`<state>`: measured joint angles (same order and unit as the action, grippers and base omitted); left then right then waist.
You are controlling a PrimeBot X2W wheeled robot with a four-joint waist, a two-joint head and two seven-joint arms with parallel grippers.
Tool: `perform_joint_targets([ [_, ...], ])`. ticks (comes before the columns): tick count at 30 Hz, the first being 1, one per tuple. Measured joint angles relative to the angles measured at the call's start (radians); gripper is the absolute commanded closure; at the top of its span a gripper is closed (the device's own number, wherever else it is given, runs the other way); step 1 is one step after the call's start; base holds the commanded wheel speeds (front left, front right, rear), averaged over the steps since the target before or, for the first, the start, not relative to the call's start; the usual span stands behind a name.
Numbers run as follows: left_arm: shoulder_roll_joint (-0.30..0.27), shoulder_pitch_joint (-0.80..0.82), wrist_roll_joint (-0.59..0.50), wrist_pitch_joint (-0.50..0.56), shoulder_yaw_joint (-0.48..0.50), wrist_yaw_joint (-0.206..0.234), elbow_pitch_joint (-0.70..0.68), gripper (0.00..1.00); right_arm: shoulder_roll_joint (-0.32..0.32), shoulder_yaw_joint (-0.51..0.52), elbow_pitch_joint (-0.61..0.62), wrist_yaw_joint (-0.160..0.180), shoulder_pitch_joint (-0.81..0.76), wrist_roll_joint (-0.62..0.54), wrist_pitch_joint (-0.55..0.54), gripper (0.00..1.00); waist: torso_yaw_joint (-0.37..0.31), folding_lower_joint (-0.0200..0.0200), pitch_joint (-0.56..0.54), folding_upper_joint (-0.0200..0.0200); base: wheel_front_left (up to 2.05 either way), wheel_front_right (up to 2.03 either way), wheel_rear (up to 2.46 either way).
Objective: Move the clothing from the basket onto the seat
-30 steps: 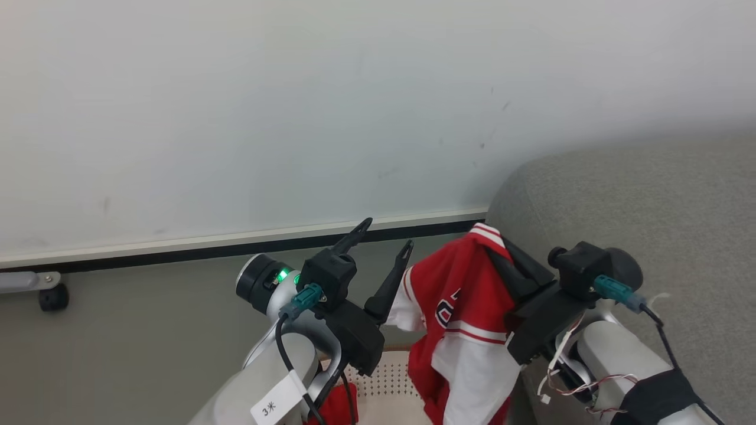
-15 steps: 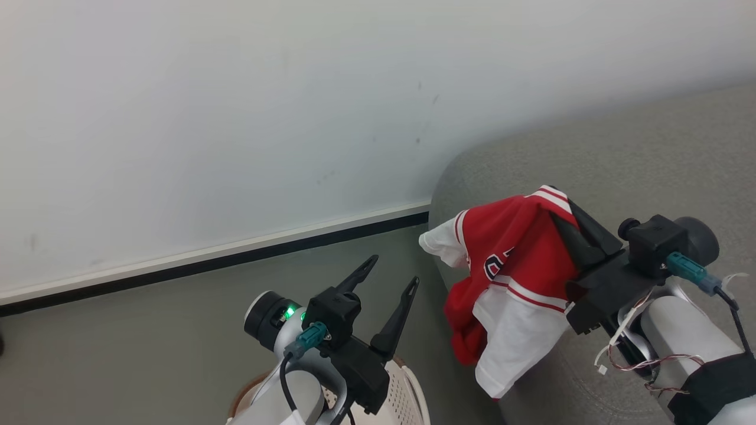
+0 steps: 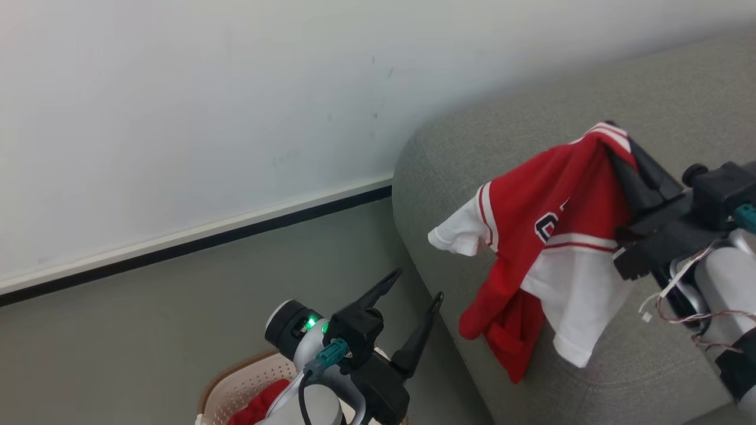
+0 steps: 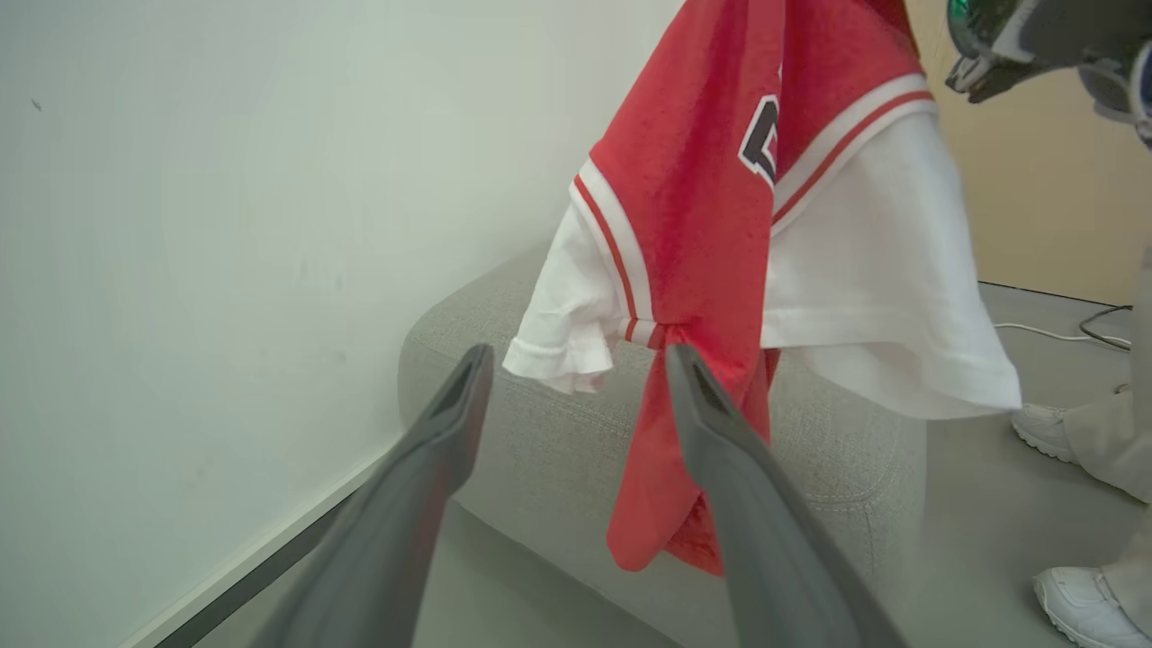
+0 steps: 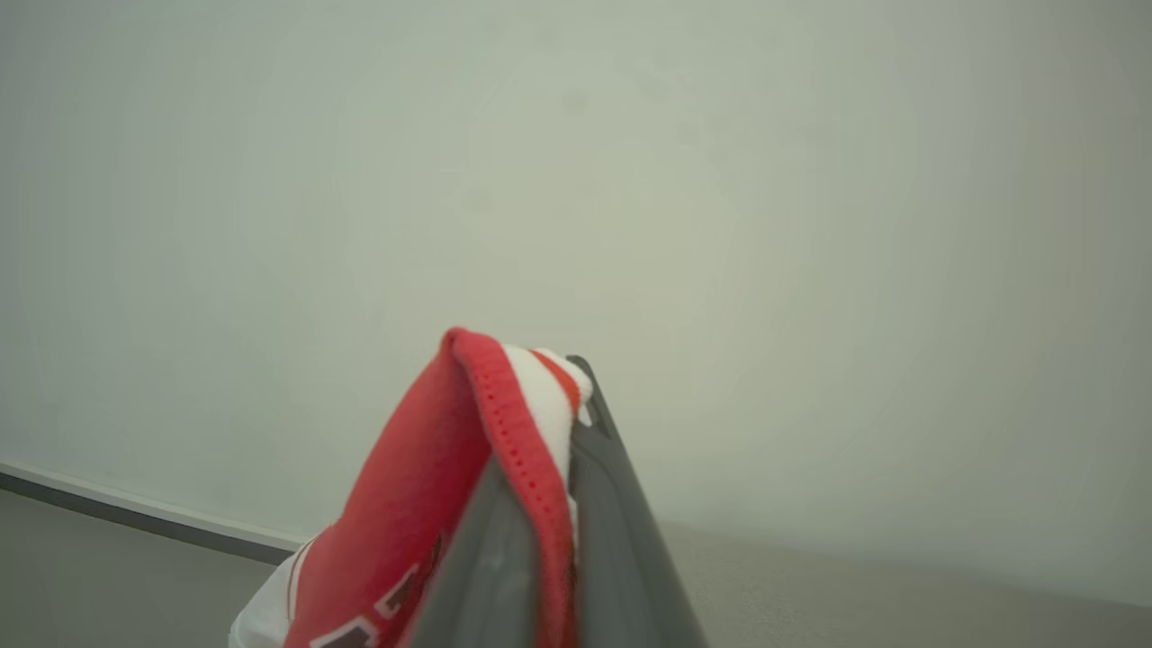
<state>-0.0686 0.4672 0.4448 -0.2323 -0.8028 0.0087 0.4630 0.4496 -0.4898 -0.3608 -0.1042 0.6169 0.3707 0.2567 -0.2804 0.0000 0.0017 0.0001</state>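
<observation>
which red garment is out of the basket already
The red-and-white jersey with dark lettering, pinched in the right gripper by the light grey fabric sofa. The other red garment lies in the cream perforated basket.

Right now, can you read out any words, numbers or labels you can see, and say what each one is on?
Dark lettering on the red garment: folded over, only one curved fragment shows, so it is not readable.
No other text is legible.
</observation>
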Motion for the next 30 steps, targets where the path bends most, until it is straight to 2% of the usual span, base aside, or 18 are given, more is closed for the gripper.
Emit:
perform_joint_targets([
  [5,0.000,0.000,-0.009,0.000,-0.010,0.008,-0.033,0.00,0.018,0.041,0.009,0.003,0.094,0.007,-0.010,1.00,0.000,0.0000,0.045,0.0000,0.00,0.00,0.00],
  [12,-0.014,0.009,-0.037,0.004,-0.021,0.011,-0.084,0.00,0.068,0.095,0.004,0.003,0.322,0.002,-0.039,1.00,0.010,0.0001,0.128,0.0001,0.00,0.00,0.00],
  [20,-0.047,0.064,-0.084,0.018,-0.026,0.019,-0.172,0.00,0.125,0.171,-0.114,-0.001,0.588,0.008,-0.073,1.00,0.029,0.0002,0.239,0.0001,0.00,0.00,0.00],
  [30,-0.087,0.137,-0.139,0.047,-0.020,0.036,-0.281,0.00,0.195,0.245,-0.243,0.009,0.710,0.021,-0.098,1.00,0.053,0.0002,0.384,0.0001,0.00,0.00,0.00],
])
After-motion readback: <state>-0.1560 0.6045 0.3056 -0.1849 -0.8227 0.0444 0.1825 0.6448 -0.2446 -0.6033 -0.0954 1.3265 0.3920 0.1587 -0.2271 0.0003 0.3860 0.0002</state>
